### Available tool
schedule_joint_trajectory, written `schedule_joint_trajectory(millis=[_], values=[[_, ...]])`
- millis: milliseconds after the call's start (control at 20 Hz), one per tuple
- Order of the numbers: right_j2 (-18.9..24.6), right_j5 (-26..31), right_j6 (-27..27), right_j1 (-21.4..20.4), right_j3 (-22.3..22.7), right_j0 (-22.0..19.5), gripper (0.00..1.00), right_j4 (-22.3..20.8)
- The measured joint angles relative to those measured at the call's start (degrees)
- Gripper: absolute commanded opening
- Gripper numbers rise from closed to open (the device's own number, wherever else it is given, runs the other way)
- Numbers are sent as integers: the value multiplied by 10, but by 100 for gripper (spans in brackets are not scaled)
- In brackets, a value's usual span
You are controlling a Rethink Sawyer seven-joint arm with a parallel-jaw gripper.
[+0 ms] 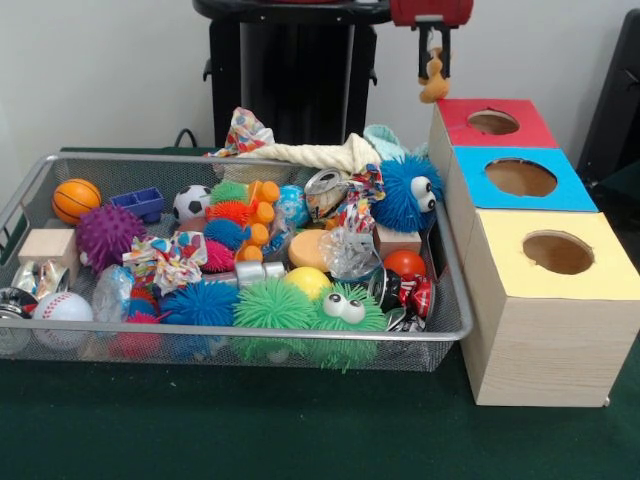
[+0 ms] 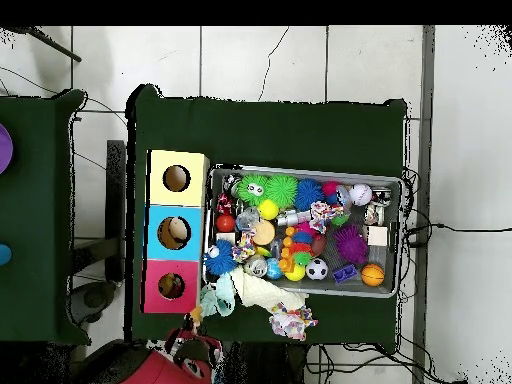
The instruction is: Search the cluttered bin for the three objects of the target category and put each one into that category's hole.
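My gripper point(image 1: 436, 68) hangs at the top of the front view, behind and a little left of the red-topped box point(image 1: 535, 130), shut on a small orange toy point(image 1: 434, 90) that dangles from its fingers. Three wooden boxes stand in a row to the right of the bin, each with a round hole: the red one, a blue one point(image 1: 470, 192) and a yellow one point(image 1: 500, 275). The wire mesh bin point(image 1: 250, 331) is packed with toys: spiky rubber balls, a fuzzy blue creature with eyes point(image 1: 408, 193), a green one point(image 1: 340, 308), crushed cans and small sport balls.
A knotted rope toy point(image 1: 315, 155) and patterned cloth point(image 1: 243, 131) drape over the bin's far rim. From overhead, the boxes point(image 2: 176, 232) line the bin's left side point(image 2: 212, 225) and the red arm point(image 2: 165, 368) sits at the bottom edge. Green cloth covers the table.
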Motion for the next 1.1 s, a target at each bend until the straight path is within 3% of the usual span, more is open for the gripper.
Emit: schedule_joint_trajectory(millis=[200, 400, 900, 1100], values=[[-25, -24, 0, 18, -1, 8, 0, 15], [-75, -101, 0, 52, -4, 19, 0, 36], [-246, -377, 1, 177, -20, 14, 0, 106], [-271, -395, 1, 198, -21, 11, 0, 123]])
